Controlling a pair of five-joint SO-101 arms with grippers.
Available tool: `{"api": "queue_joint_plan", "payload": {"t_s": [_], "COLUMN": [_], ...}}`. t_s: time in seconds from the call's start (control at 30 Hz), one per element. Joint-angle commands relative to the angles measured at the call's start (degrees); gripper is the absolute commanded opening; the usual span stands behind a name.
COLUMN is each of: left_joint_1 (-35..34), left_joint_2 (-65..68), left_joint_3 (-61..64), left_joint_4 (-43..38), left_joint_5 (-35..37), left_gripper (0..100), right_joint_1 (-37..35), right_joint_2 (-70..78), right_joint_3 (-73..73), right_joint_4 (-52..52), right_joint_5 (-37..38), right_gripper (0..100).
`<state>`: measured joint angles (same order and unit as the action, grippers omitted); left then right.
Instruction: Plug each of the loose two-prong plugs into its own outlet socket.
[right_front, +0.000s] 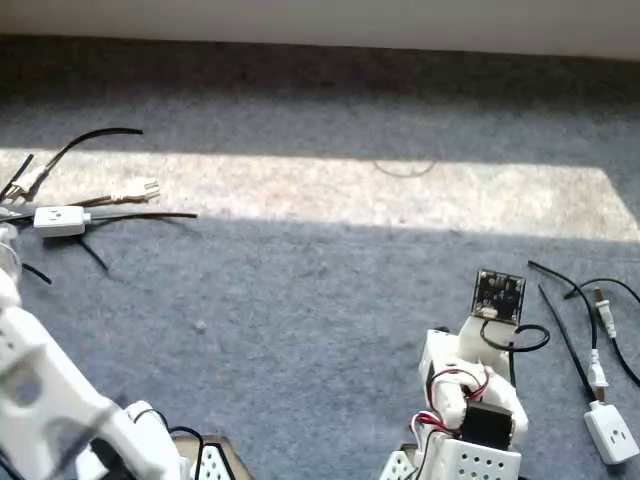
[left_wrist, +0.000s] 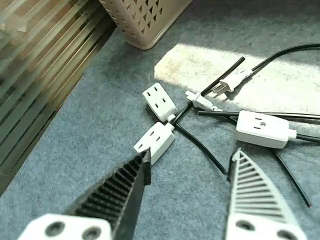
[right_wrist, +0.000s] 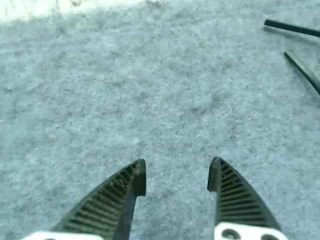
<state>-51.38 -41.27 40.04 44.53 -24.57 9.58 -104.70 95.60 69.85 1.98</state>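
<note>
the left fingers (left_wrist: 120, 195) stand apart with nothing between them, hanging over a cluster of white cord ends on the grey carpeted surface (left_wrist: 100, 130) — probably a pose for choosing what to pick up first. just beyond their tips lies a white socket block (left_wrist: 154, 142), end to end with a second one (left_wrist: 160, 101). a longer socket block (left_wrist: 262, 129) lies by the white finger. farther out, a loose two-prong plug (left_wrist: 231, 80) rests in the sun patch near another white plug (left_wrist: 202, 100). the right fingers (right_wrist: 112, 200) are apart too, over carpet, with black cords (right_wrist: 302, 70) off to one side. in the high view a socket (right_front: 610, 430) and a corded plug (right_front: 598, 310) lie near the right arm — the prongs are too small to make out. which cord runs to which block cannot be told.
</note>
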Motion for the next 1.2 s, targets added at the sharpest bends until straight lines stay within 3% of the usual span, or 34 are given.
{"api": "queue_joint_plan", "payload": {"t_s": [0.0, 0.27, 0.5, 0.7, 0.9, 1.17], "left_joint_1": [-2.68, -5.93, -7.78, -10.15, -11.03, -10.86], "left_joint_2": [36.0, 73.98, 97.71, 110.2, 115.03, 115.65], "left_joint_3": [-38.64, -90.24, -117.49, -128.66, -135.25, -135.25], "left_joint_4": [10.55, 31.3, 34.29, 38.24, 49.32, 51.25], "left_joint_5": [-9.23, -19.43, -20.57, -29.63, -32.53, -34.37], "left_gripper": [25, 25, 25, 25, 25, 25], "right_joint_1": [0.57, 0.57, 0.57, 0.57, 0.57, 0.57], "right_joint_2": [-0.31, -0.31, -0.31, -0.31, -0.31, -0.31], "right_joint_3": [6.29, 6.37, 6.37, 6.37, 6.37, 6.37], "right_joint_4": [-0.22, -0.22, -0.22, -0.22, -0.22, -0.22], "right_joint_5": [0.26, 0.18, 0.18, 0.18, 0.18, 0.09], "right_gripper": [21.3, 21.3, 21.3, 21.3, 21.3, 21.3]}}
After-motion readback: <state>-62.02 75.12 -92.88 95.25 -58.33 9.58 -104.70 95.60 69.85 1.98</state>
